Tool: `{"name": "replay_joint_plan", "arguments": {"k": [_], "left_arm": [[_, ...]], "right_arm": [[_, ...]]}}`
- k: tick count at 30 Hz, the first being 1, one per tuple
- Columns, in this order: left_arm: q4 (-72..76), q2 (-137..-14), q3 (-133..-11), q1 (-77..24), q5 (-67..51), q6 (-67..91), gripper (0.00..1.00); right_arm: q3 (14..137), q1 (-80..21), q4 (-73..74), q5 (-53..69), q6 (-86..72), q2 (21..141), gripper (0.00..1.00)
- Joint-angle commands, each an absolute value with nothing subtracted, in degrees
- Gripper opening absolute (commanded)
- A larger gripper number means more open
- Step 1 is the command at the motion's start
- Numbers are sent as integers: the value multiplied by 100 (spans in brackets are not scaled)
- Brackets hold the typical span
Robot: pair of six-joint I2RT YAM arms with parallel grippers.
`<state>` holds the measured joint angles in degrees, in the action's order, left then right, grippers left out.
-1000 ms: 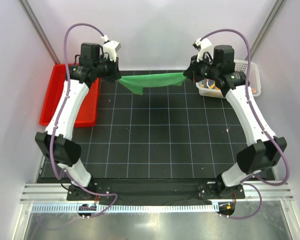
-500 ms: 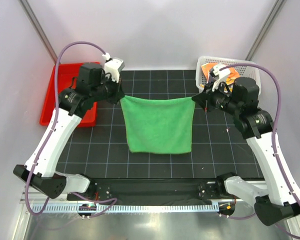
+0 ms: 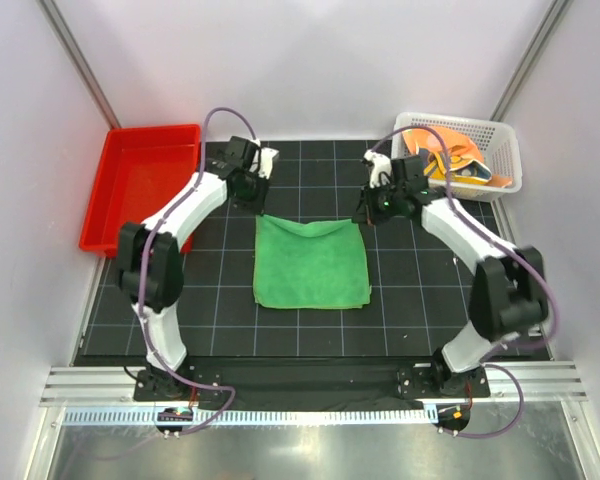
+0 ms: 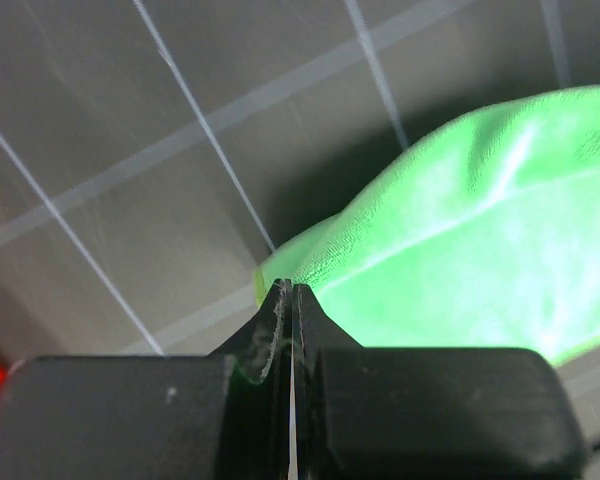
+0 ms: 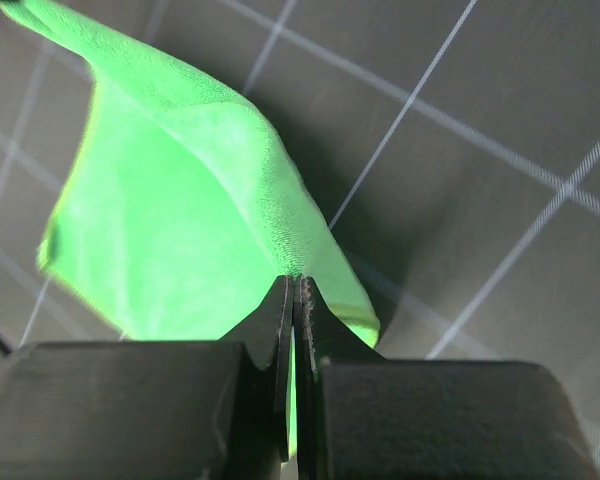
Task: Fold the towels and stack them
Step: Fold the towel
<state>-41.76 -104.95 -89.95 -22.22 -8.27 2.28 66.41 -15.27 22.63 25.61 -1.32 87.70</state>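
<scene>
**While left gripper (image 3: 259, 208) and right gripper (image 3: 366, 215) pinch its far corners, plain green cloth towel (image 3: 311, 262) lies spread on black gridded mat (image 3: 420, 290)**

From above I see the towel lying mostly flat, midway between my two arms. The left gripper's jaws are closed tight on the far left corner, and the right gripper's on the far right corner. In both wrist views, fabric is nipped at the fingertips and the corners are raised a little off the mat.

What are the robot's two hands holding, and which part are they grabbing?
The green towel. The left gripper pinches its far-left corner, the right gripper its far-right corner; the rest lies on the table.
</scene>
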Motion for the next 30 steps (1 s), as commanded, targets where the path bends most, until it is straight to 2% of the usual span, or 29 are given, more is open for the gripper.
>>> {"name": "replay_joint_plan", "arguments": {"k": [1,5,13,22,30], "left_arm": [[-3577,-11160,-9850,-1873,-1177,70,0],[-3718,-11987,-10843,-1556,-1441,26,0],[-4007,-12902,-11917,-1301,-1776,-439,0],[-4122,-12999,-11918,-1230,-1556,-729,0],[-4061,-12385,-11295,-1230,-1415,-782,0]], "right_arm": [[7425,-1512,1512,2593,-26,9542,1],[8172,-1442,1441,2365,149,10458,1],[9026,-1222,1160,2294,422,11547,1],[9070,-1195,1081,2557,431,11716,1],[8711,-1204,1239,2584,422,11181,1]]}}
